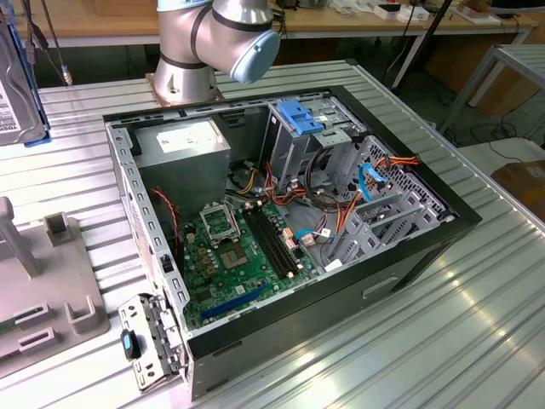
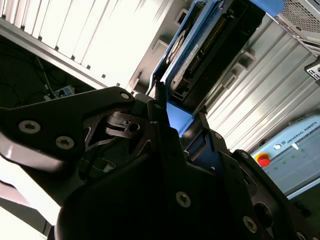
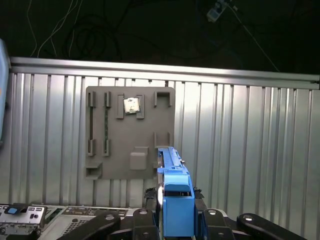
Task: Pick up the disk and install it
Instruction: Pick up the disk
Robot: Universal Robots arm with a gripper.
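Plainly, the pincer (image 3: 175,200) was pinching the disk (image 3: 170,165), which stood on edge between its two black fingers (image 3: 150,199), one on each side of the blue frame. In the second wrist view the disk (image 2: 200,45) reached out past the tips of the pincer (image 2: 179,116), with a blue rail along its edge and a dark connector end facing the camera.

Beyond the pincer a grey holder plate (image 3: 130,135) lay flat on the ribbed metal table (image 3: 250,150). The far end of the disk lined up with one edge of that plate; whether the two touched could not be told. A small square chip (image 3: 131,105) sat in one of the plate's pockets, well apart from the pincer.

In the exterior view the disk (image 1: 15,77) showed at the exterior view's left edge as a grey slab with a blue border, above the holder plate (image 1: 51,281). The open computer case (image 1: 281,221) stood on the table (image 1: 477,324) well away from the pincer, its green board, wires and a blue drive bracket (image 1: 302,115) exposed. The base of the arm (image 1: 213,38) rose just behind the case. A corner of the case (image 3: 30,215) also lay close beside the pincer in the first wrist view.
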